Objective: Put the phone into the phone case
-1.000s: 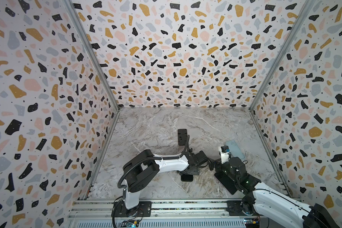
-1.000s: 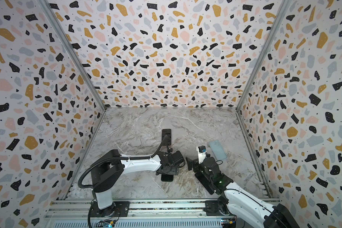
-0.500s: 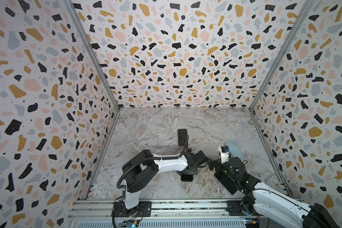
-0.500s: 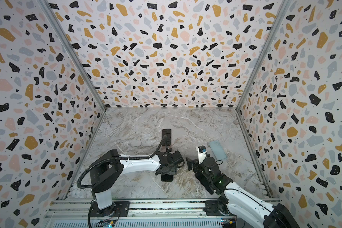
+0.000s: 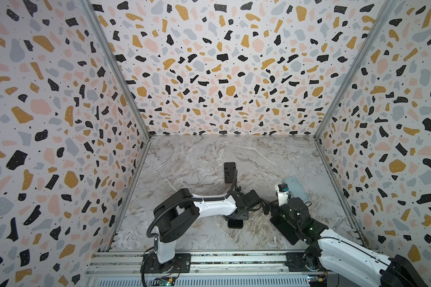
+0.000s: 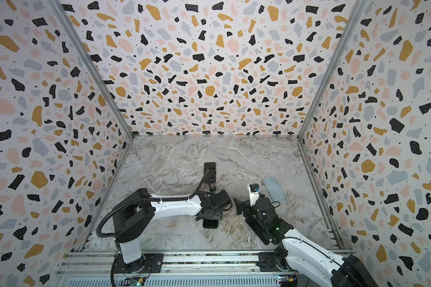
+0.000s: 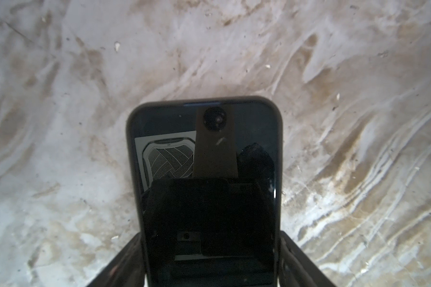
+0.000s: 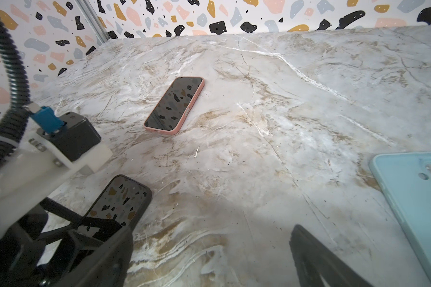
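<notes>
A black phone (image 7: 204, 154) with a dark rim lies screen up on the marble table near the front middle, seen in both top views (image 5: 235, 224) (image 6: 210, 224). My left gripper (image 7: 209, 234) points down over its near end. One finger presses against each long side, and no table shows between the fingers (image 7: 127, 258) and the phone. A light blue phone case (image 8: 413, 198) lies back up at the right (image 5: 295, 188), apart from both grippers. My right gripper (image 8: 214, 227) hovers open and empty between phone and case (image 5: 274, 206).
A second phone in a pink case (image 8: 174, 105) lies screen up further back at the middle (image 5: 230, 172). Terrazzo-patterned walls close in the table (image 5: 197, 159) on three sides. The two arms' wrists stand close together near the front.
The left gripper's jaws have narrowed onto the sides of the black phone. Neither arm has shifted noticeably, and the right gripper stays wide open.
</notes>
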